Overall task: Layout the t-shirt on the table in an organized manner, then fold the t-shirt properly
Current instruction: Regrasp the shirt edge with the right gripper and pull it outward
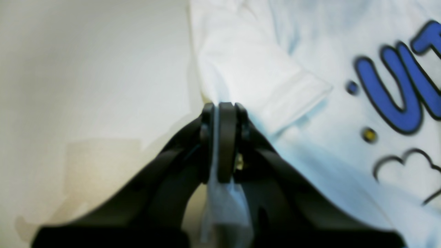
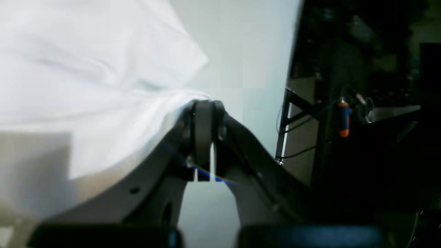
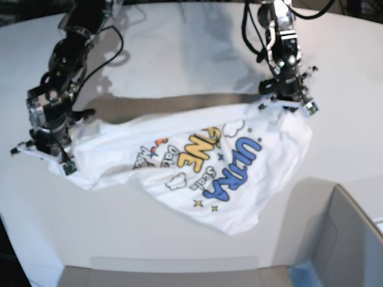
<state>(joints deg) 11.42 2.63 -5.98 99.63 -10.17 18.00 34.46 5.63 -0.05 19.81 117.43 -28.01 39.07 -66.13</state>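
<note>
The t-shirt (image 3: 197, 167) stretches across the frame between the left gripper (image 3: 286, 101) and right gripper (image 3: 51, 149), both pinching cloth.

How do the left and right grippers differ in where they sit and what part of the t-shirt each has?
The left gripper pinches the t-shirt beside a folded sleeve, near the blue lettering; the right gripper pinches a plain white bunched edge. In the base view the left gripper sits farther back, the right gripper nearer the front. Both are shut on cloth.
</note>
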